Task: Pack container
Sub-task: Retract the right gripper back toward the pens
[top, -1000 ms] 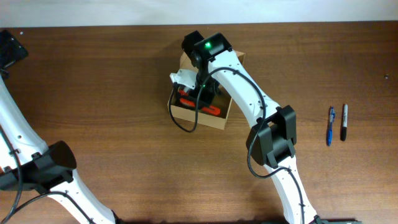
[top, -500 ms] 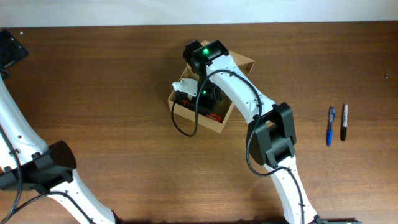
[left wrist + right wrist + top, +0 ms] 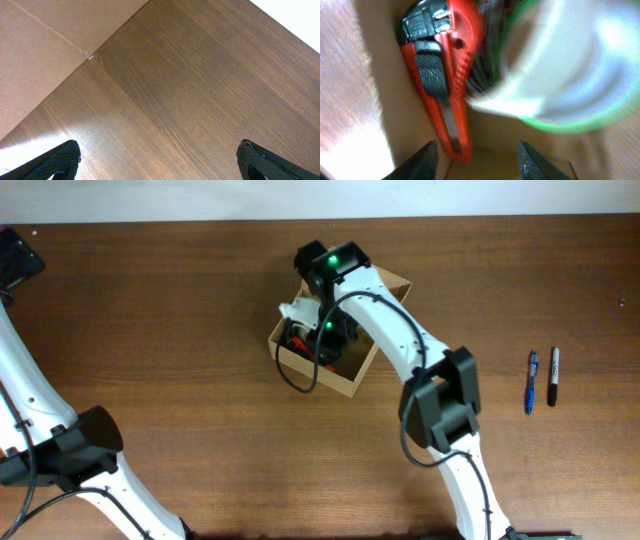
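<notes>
Right gripper (image 3: 475, 162), fingers spread, releases a blurred roll (image 3: 560, 75) into the container (image 3: 352, 385) mid-table beside red cutter (image 3: 447, 75); left gripper (image 3: 157, 160) spread, idle; next: lift clear.

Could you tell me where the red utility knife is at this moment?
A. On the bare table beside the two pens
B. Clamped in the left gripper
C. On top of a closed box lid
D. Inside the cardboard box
D: the right wrist view shows the red utility knife lying against the inner wall of the cardboard box, far from the pens.
</notes>
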You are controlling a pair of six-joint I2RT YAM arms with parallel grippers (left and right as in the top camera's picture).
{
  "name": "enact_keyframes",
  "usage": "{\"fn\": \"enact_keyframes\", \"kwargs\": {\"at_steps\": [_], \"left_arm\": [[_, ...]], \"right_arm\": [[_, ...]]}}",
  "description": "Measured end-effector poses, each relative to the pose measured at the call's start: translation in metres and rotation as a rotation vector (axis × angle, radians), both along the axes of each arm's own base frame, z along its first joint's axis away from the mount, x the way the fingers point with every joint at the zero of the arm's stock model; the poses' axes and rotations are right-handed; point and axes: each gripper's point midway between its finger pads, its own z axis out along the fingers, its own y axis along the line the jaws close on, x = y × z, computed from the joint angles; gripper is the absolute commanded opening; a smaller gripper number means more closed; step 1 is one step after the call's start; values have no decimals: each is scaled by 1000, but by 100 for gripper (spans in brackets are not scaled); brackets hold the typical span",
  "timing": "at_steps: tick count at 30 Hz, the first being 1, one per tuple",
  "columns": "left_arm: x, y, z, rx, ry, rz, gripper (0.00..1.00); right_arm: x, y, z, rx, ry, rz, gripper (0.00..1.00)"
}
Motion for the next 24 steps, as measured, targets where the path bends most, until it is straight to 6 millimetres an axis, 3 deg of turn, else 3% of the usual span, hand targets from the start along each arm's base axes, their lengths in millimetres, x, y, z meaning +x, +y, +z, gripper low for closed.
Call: {"fn": "enact_keyframes", "kwargs": {"at_steps": [2,4,8,10,12,14,17,19,22,24], "left_arm": [[0,0,0,0,0,0,100],[0,0,0,0,0,0,100],[0,0,0,0,0,0,100],[0,0,0,0,0,0,100],[0,0,0,0,0,0,100],[0,0,0,0,0,0,100],[0,0,0,0,0,0,100],[0,0,0,0,0,0,100],[0,0,0,0,0,0,100],[0,0,0,0,0,0,100]], "right_arm": [[8,-4,27,0,-84,-34,59],[15,-11,67,10,-201,-82,60],[18,-39,171,49,-484,-206,62],[13,-66,227,72,-631,-302,68],[11,-96,259,89,-711,-403,72],[14,-149,285,84,-778,-577,72],[23,-243,291,37,-798,-869,71],[26,-298,274,15,-740,-1044,67],[19,-356,232,-30,-596,-1228,62],[17,-378,208,-51,-519,-1301,60]]}}
